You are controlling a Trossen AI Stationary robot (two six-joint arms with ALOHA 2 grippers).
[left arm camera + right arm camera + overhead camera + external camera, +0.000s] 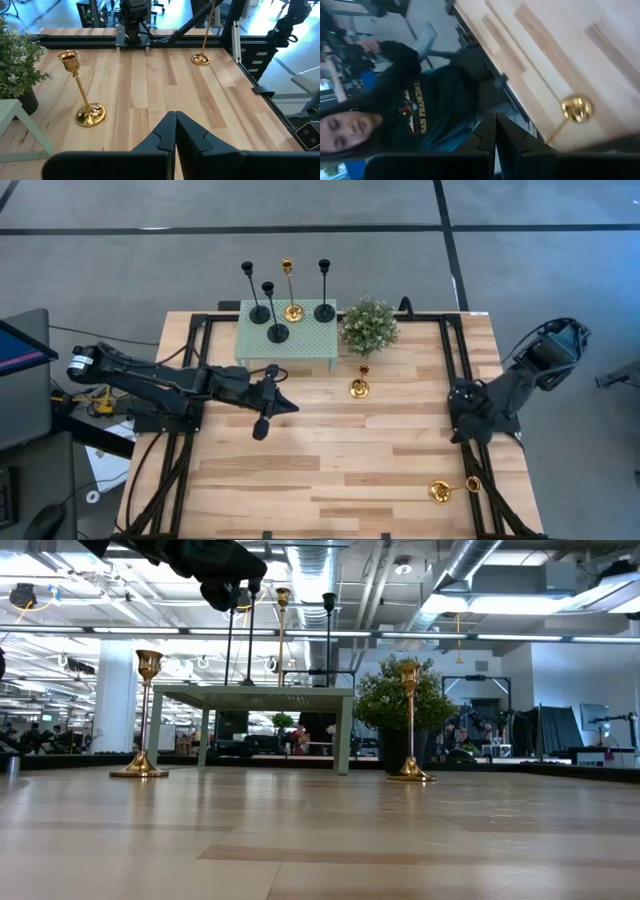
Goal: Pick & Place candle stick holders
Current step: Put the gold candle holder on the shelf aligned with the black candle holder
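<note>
Three black candle stick holders [268,308] and one gold holder [291,292] stand on the mint-green little table [300,340] at the far side. A gold holder [360,385] stands on its round base on the wood table near the plant; it also shows in the left wrist view [85,95]. Another gold holder [445,490] stands at the near right; it also shows in the right wrist view [576,108]. My left gripper [285,402] is shut and empty above mid-table, as the left wrist view [175,131] shows. My right gripper [468,430] is shut and empty at the right edge, as the right wrist view [495,131] shows.
A bushy potted plant [369,326] stands right of the little table. Black frame rails [455,370] run along the table's sides. A person in a dark hoodie [415,105] is beyond the table's edge. Bare wood [330,460] lies between the arms.
</note>
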